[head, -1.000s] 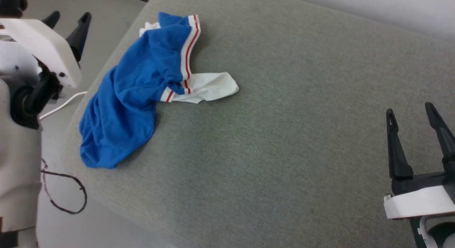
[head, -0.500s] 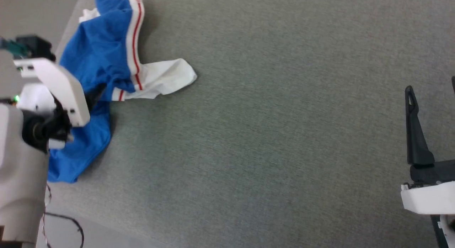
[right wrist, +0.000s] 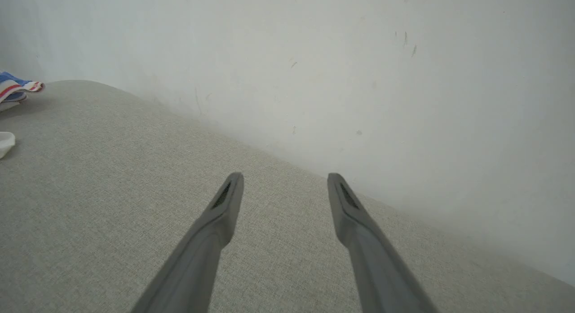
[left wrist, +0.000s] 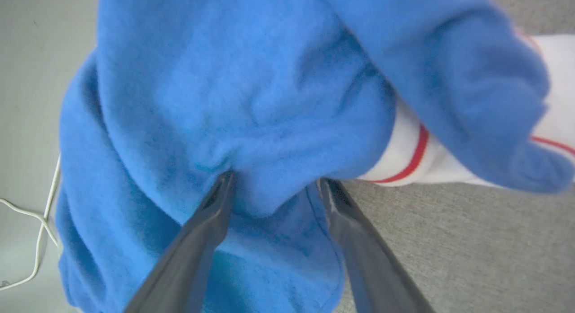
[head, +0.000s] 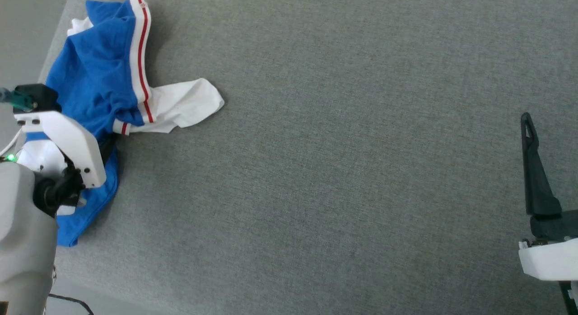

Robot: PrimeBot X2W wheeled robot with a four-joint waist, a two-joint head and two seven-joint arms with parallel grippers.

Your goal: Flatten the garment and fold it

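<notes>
Desk (head: 343, 170): grey woven fabric top, runs under and ahead of the right hand (right wrist: 285, 178). White wall (right wrist: 359, 57) straight ahead of that hand, just past the desk's far edge, with a few scuff marks. Pale floor (left wrist: 27, 79) off the desk edge, left of the left hand (left wrist: 274, 187). A thin white cable (left wrist: 42, 223) lies on it there. A dark cable (head: 72, 301) lies on the floor behind that hand.

The left arm (head: 27, 242), a pale grey forearm ending in a white wrist housing, reaches forward over the left edge of the counter (head: 316, 170). The left gripper (left wrist: 276, 180) angles downward, its two dark jaws spread wide. The right gripper (right wrist: 285, 176) hovers near the counter's right edge, jaws equally wide apart and holding nothing. One dark finger (head: 533, 170) rises above its white wrist.
</notes>
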